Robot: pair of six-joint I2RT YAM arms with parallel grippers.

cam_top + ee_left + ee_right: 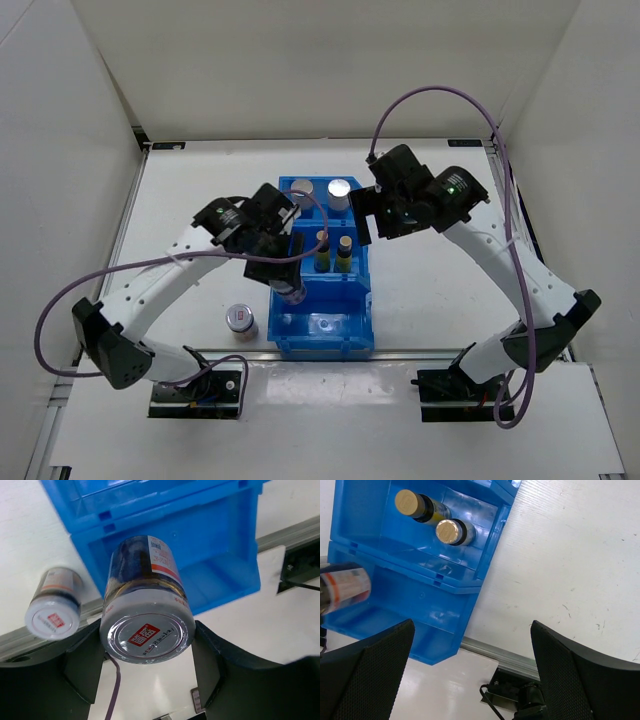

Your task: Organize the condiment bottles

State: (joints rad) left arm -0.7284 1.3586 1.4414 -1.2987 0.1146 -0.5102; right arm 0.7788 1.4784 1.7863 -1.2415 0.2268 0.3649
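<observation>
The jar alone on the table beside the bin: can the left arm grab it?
Probably not yet: the left gripper is shut on another jar. The lone jar itself stands unobstructed.

Light comes from above, bright and even across the white surface [420,300] and walls [300,60], so shadows under the arms [170,275] are faint. The blue bin [368,300] carries a small glare spot on its near floor. In the left wrist view the squat bottle [145,605] clamped in the left claw [147,632] has a sheen-streaked cap (its red mark stays crisp), while the second squat bottle [52,610] beside it is soft. The fingers [80,665] read near-black.
</observation>
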